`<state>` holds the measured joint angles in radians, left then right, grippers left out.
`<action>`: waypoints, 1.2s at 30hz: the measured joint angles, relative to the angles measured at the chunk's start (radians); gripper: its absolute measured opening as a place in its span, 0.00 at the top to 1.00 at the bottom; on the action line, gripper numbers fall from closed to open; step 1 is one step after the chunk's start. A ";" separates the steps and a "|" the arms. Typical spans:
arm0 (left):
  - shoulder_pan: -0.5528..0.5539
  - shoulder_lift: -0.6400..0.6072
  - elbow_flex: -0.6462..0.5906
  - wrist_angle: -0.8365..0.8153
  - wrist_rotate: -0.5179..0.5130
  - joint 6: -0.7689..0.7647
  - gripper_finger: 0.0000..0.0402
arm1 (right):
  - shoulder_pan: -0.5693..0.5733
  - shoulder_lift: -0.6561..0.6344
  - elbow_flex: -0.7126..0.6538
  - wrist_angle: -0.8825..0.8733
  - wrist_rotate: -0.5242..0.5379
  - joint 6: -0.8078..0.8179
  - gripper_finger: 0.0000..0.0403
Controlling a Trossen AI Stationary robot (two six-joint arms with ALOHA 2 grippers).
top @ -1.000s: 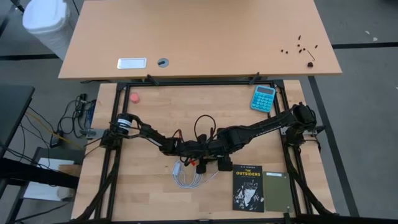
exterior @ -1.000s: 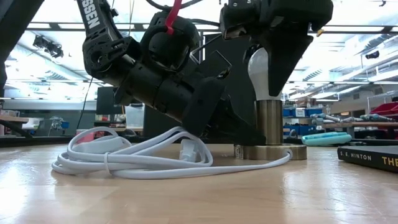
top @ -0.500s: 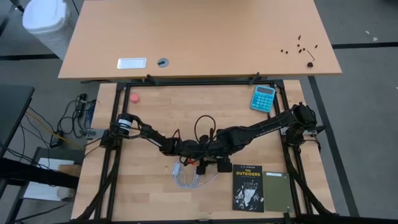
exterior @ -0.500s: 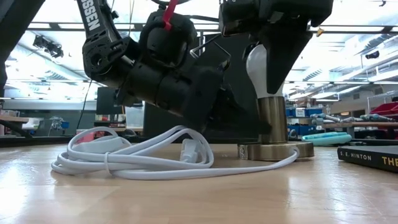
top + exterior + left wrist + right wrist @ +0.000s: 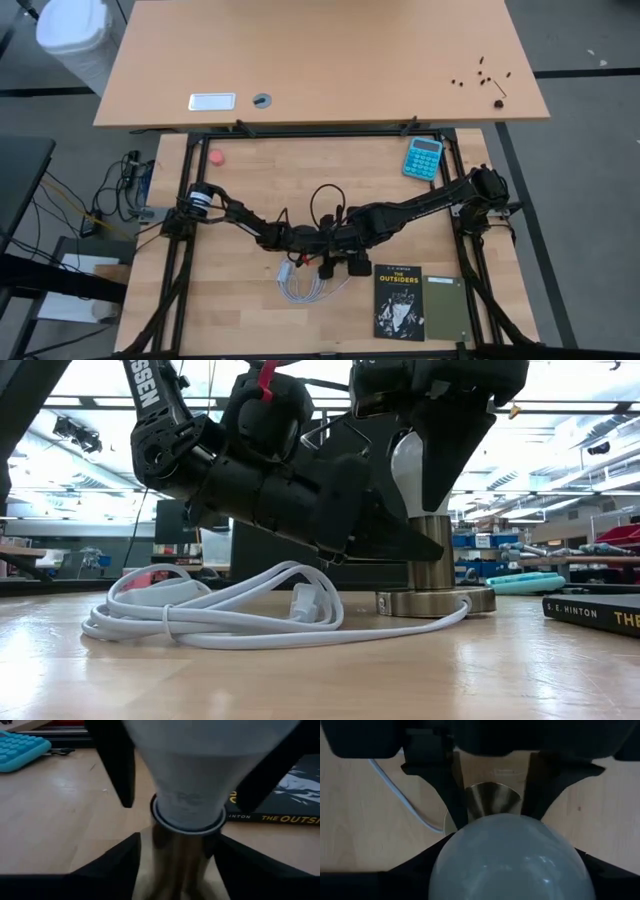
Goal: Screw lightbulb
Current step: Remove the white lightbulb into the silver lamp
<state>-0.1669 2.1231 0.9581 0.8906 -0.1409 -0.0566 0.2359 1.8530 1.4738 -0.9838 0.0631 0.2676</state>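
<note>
The small white pear-shaped lightbulb [image 5: 410, 472] stands upright with its base down in the neck of a brushed-metal socket [image 5: 433, 565], a cylinder on a round flat foot resting on the pale wooden tabletop [image 5: 320, 670]. The right hand [image 5: 425, 455] comes down from above and is closed on the bulb, its two dark fingers [image 5: 442, 785] flanking the glass. The left hand [image 5: 177, 865] reaches in low from the side with its fingers on either side of the socket's neck, not yet gripping it. A coiled white cable [image 5: 215, 615] lies just beside the socket, touching its foot. A black paperback book [image 5: 399, 301] lies near, and a blue calculator [image 5: 423, 157] sits well apart.
</note>
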 joint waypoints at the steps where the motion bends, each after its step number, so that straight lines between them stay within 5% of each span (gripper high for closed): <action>1: 0.000 0.000 0.000 0.000 0.000 -0.002 0.41 | 0.000 0.000 0.000 0.002 0.000 0.000 0.35; 8: -0.001 0.000 0.000 0.008 0.003 -0.005 0.59 | 0.000 0.000 0.000 0.009 -0.001 0.002 0.34; 20: -0.001 -0.001 0.001 0.007 0.006 -0.007 0.56 | 0.000 0.000 0.000 0.010 -0.008 -0.062 0.34; 36: 0.000 -0.002 0.001 0.002 0.022 -0.011 0.56 | 0.005 0.000 0.000 -0.028 0.006 -0.584 0.34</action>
<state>-0.1665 2.1216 0.9592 0.8930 -0.1190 -0.0677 0.2409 1.8530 1.4738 -1.0121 0.0690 -0.3166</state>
